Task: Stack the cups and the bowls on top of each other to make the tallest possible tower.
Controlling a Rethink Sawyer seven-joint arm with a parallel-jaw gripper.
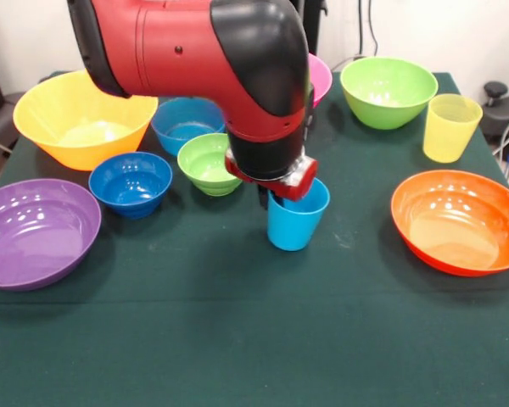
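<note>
Working at the light blue cup [298,217], end effector [271,197] dipping at the cup's rim on the side toward the small green bowl [209,163]. Cup standing upright, mouth up, long axis vertical, directly under the wrist near the middle of the bench [237,339]. Dark fingers partly hidden behind the red wrist block; whether spread or pinching the rim, cannot tell. No tower yet, by the look of it: dark blue bowl [131,181] and yellow cup [450,126] sitting apart, every piece still single. Whether the rim grasp on the cup is already made, unclear.
</note>
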